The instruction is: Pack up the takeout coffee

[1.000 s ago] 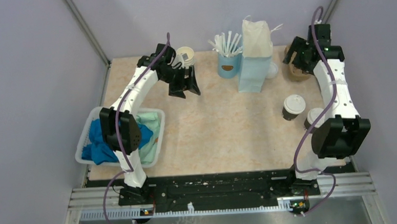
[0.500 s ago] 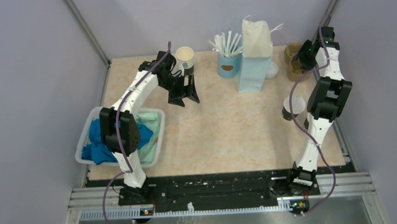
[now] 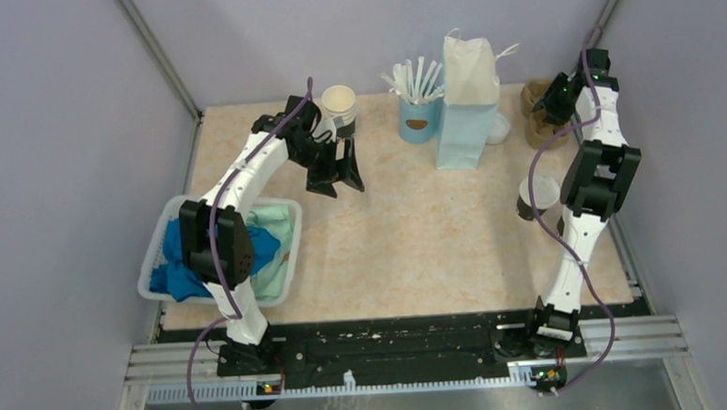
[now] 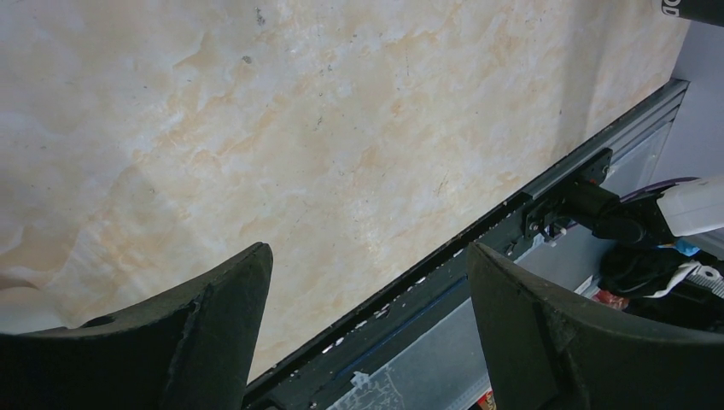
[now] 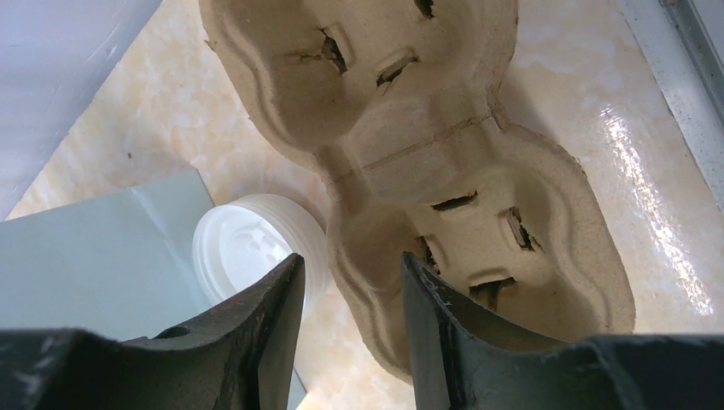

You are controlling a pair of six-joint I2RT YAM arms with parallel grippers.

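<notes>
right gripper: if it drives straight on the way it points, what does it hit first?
The pulp carrier. The right gripper points into the carrier's near cup well, with its jaws on either side of the rim wall. Nothing lies in between. Depth is unclear, so I can't tell if it is already touching.

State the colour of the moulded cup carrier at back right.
The cup carrier is plain tan, unprinted; the right wrist view shows it best.

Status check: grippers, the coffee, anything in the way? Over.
Left gripper open over bare table. Right gripper straddling cup carrier rim, grip unclear. Lidded coffee standing untouched, partly hidden by right arm.
</notes>
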